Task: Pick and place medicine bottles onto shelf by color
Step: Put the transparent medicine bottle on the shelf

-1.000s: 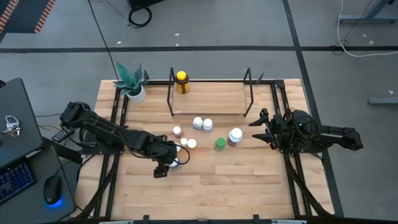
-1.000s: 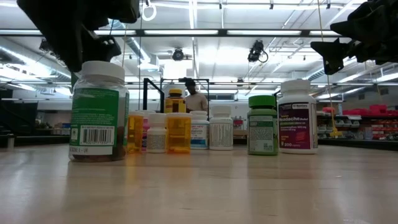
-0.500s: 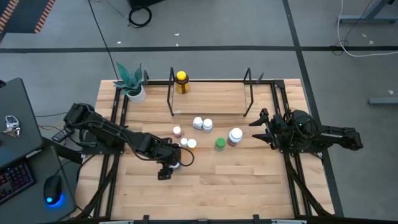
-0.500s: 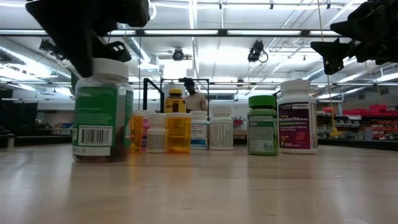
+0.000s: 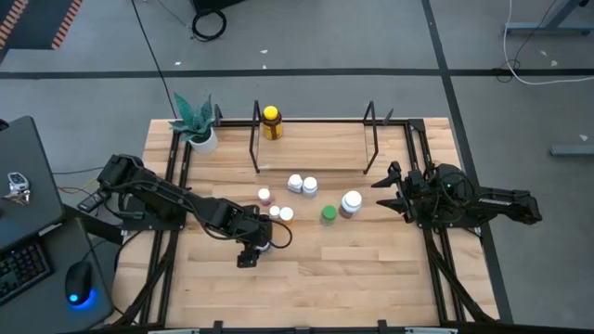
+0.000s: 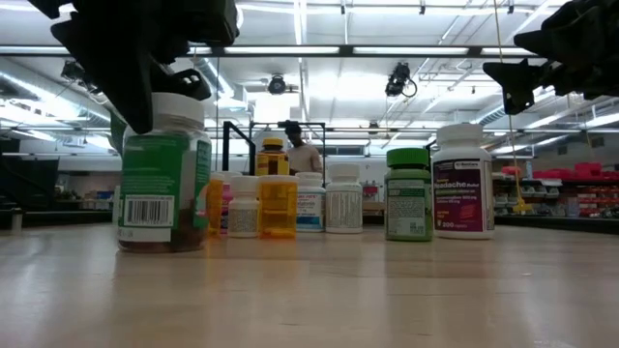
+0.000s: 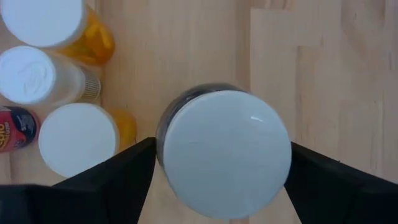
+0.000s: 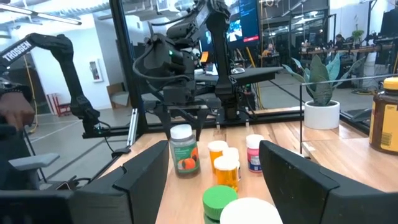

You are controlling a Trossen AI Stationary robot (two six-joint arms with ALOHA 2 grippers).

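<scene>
Watching the left gripper (image 5: 257,247): lower left of centre in the high view, fingers wide around my white-capped green-label bottle (image 6: 164,174), standing on the table (image 5: 371,269).
Bottle cluster (image 5: 302,185): mid-frame, upright.
Right gripper (image 5: 388,189): right of the cluster, jaws apart, empty.
Shelf (image 5: 314,146): upper centre; amber bottle (image 5: 270,122) stands by its left end.

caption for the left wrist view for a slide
Left gripper straddling a white-capped bottle from above.

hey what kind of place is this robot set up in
Probably a robotics lab in a large industrial hall: a wooden table with medicine bottles, a bare concrete floor, and other robot arms on benches behind.
</scene>
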